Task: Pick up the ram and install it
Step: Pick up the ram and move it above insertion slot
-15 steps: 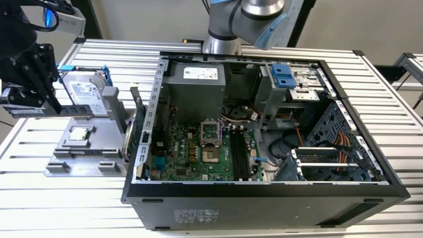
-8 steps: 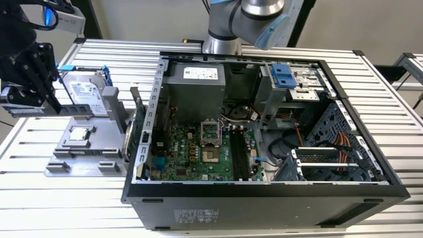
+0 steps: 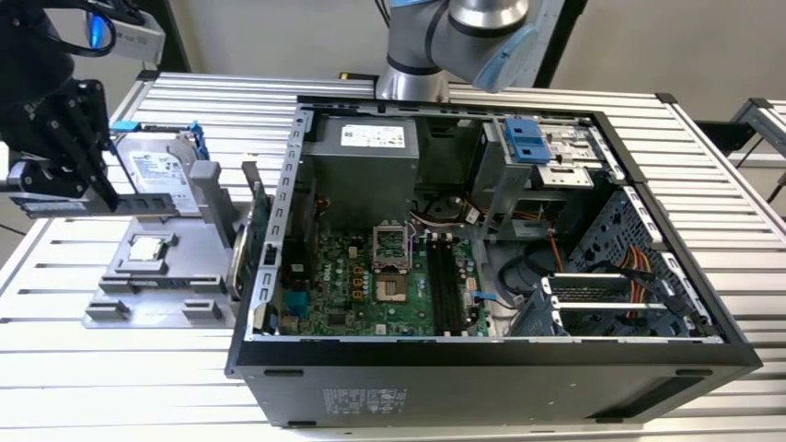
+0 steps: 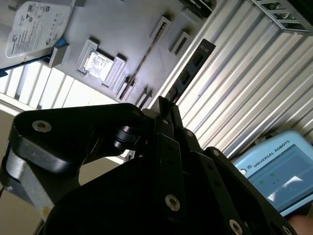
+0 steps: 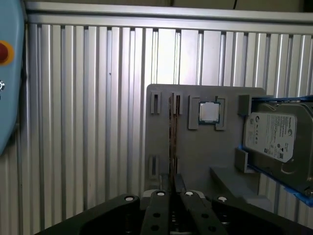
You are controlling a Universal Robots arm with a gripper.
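Exterior view. My end effector (image 3: pixel 109 195) hangs at the exterior view's left, at about nine o'clock from the open computer case (image 3: pixel 491 368). Its fingers are pressed together on the ram (image 3: pixel 68 206), pinching the stick by its upper edge. The ram lies level, lengthwise across the view, in the air above the grey fixture plate (image 3: pixel 160 299) and well apart from the case. It is not yet installed: the black motherboard slots (image 3: pixel 443 285) lie inside the case, at roughly three o'clock from the ram. On the plate a processor chip (image 3: pixel 147 247) sits in its recess. A hard drive (image 3: pixel 154 166) stands in a blue frame just behind the ram. Plate and case both rest on the ribbed metal tabletop (image 3: pixel 110 387).

First wrist view. The ram (image 5: pixel 172 132) appears edge-on as a thin dark line running out from between my fingertips at the end effector (image 5: pixel 172 188). It is seen against the fixture plate (image 5: pixel 195 156), with the processor chip (image 5: pixel 209 111) and the hard drive (image 5: pixel 274 137) beyond.

Second wrist view. The ram (image 4: pixel 188 73) projects from the closed end effector (image 4: pixel 168 110) over the tabletop (image 4: pixel 244 88).
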